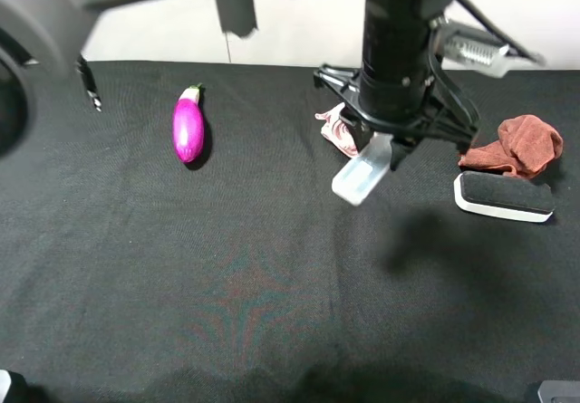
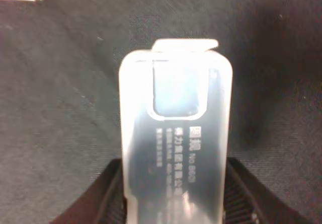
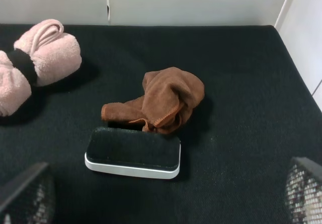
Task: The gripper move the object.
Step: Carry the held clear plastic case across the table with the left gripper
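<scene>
My left gripper (image 1: 379, 149), a black claw on a bulky black arm reaching across the middle, is shut on the object (image 1: 361, 175), a flat translucent-white plastic case. It holds the case tilted above the black table, with its shadow to the right below. In the left wrist view the case (image 2: 176, 113) fills the middle, tab end pointing away, clamped between the two black fingers (image 2: 108, 196). My right gripper (image 3: 166, 194) is open and empty, its fingers (image 3: 25, 194) wide apart, in front of the board eraser.
A purple eggplant (image 1: 188, 127) lies at the back left. A pink rolled towel (image 1: 337, 127) sits behind the left gripper. A brown cloth (image 1: 517, 145) and a white-and-black board eraser (image 1: 503, 195) lie at the right. A white wall (image 3: 201, 2) bounds the table's back.
</scene>
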### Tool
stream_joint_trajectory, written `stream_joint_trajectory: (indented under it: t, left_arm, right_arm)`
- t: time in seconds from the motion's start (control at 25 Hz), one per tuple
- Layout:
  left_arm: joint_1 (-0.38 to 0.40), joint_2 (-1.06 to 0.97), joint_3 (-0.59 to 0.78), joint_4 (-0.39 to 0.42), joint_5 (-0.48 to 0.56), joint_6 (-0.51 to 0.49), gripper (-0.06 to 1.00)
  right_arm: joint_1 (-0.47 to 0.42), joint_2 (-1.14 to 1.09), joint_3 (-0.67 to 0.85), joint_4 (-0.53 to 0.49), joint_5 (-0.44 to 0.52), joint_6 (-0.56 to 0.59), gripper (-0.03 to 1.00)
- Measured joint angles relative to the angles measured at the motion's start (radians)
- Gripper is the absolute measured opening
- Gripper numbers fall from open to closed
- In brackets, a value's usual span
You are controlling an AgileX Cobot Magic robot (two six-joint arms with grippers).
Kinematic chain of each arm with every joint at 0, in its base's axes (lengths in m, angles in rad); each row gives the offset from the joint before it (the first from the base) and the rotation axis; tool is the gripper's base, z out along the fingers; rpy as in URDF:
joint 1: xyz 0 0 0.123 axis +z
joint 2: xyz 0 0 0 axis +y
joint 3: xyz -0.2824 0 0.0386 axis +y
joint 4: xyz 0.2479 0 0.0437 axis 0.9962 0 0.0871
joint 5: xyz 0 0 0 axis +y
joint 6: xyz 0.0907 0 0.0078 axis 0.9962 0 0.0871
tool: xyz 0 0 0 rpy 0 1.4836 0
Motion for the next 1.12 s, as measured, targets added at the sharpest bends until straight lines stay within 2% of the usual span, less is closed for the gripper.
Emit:
stream_joint_trajectory:
  t: [0.56, 0.92, 1.12]
  left_arm:
    - [0.108, -0.059, 0.019, 0.000, 0.001, 0.063, 0.47]
    - [0.215, -0.183, 0.210, 0.000, 0.000, 0.118, 0.47]
    - [0.270, -0.227, 0.267, 0.000, 0.000, 0.155, 0.47]
  right_arm:
    - [0.000, 0.000, 0.000, 0.000, 0.000, 0.000, 0.69]
    - [0.000, 0.000, 0.000, 0.000, 0.000, 0.000, 0.69]
    - [0.000, 0.000, 0.000, 0.000, 0.000, 0.000, 0.69]
